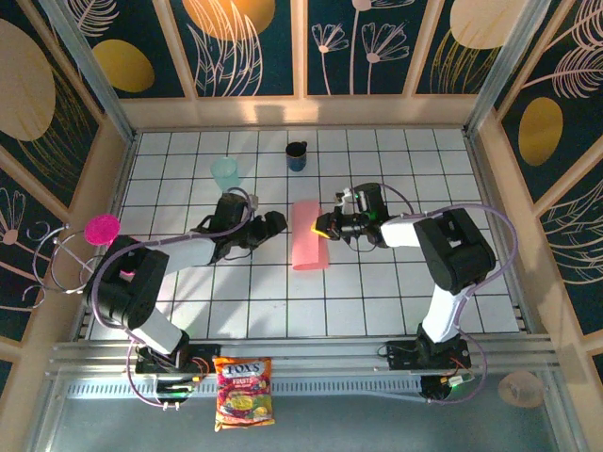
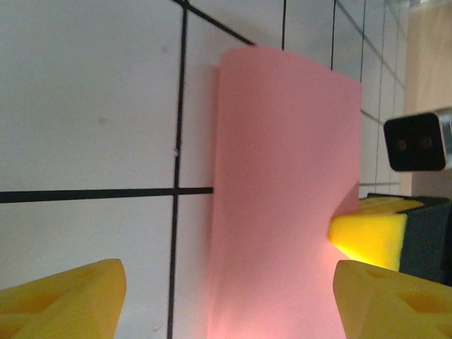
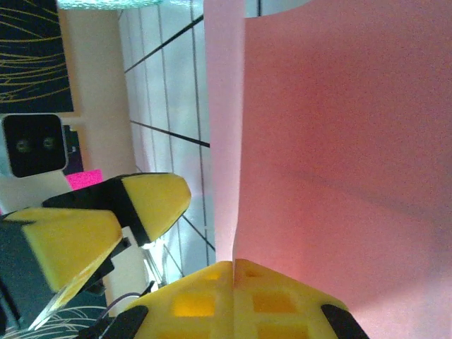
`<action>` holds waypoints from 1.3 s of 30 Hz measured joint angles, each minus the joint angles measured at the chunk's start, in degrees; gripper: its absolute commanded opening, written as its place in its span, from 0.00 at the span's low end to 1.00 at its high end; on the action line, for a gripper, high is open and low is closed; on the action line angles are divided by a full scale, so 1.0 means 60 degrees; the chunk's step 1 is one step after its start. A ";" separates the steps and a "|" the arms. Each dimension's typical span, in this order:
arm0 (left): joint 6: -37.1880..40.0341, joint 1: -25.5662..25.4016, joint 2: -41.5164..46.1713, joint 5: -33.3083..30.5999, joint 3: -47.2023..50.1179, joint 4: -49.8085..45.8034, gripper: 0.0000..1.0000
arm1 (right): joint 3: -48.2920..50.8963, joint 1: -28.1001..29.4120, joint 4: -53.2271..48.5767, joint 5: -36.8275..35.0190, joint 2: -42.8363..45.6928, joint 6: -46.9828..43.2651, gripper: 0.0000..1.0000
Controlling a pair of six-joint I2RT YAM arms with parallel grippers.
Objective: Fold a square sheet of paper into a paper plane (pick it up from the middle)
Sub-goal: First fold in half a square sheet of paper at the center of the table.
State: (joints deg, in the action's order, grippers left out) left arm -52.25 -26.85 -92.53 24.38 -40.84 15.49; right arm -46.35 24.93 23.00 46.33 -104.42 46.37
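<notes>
**Sheet doubled over, every sharp fold left to make**

The square sheet of paper (image 1: 308,237) lies at the centre of the frame on the tiled worktop (image 1: 396,301), rolled over on itself into a narrow strip running up and down the picture. The right pincer (image 1: 329,227) reaches in from the right and is clamped on the strip's right edge. In the right wrist view its yellow pads (image 3: 205,282) meet with the paper caught between them. The left pincer (image 1: 273,224) sits just left of the strip, jaws spread wide and holding nothing, with the paper lying ahead of the gap. The bend at the strip's far end looks rounded, not pressed flat. Judged from here, it's early days: the halving fold seems in hand but uncreased, and no pointed nose or wings show. A teal cup (image 1: 226,171) and a dark mug (image 1: 297,155) stand apart, toward the top of the frame.
</notes>
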 measured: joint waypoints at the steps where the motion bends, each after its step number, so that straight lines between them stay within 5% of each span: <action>1: 0.0084 -0.0120 -0.0142 -0.0076 -0.0208 -0.0157 0.74 | -0.0004 -0.0015 -0.0055 -0.0018 -0.0062 -0.0087 0.01; 11: 0.0823 -0.0849 -0.1763 -0.0714 -0.2047 -0.1399 0.61 | -0.0295 -0.0204 -0.0415 -0.0025 -0.0565 -0.0546 0.01; 24: 0.1133 -0.0925 -0.2244 -0.0710 -0.2226 -0.1774 0.41 | -0.0590 -0.0295 -0.0525 0.0044 -0.0933 -0.0685 0.02; 33: 0.1169 -0.0958 -0.2546 -0.1089 -0.2634 -0.2208 0.32 | -0.0696 -0.0339 -0.1144 -0.0339 -0.0900 -0.0947 0.26; 39: 0.1169 -0.0965 -0.2630 -0.1177 -0.2681 -0.2269 0.31 | -0.0696 -0.0608 -0.2102 -0.1417 0.0007 -0.1435 0.28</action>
State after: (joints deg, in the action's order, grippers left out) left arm -45.23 -32.64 -108.31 17.32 -56.93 1.87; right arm -50.52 21.28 10.39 37.82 -104.38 37.76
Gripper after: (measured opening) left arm 0.310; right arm 0.283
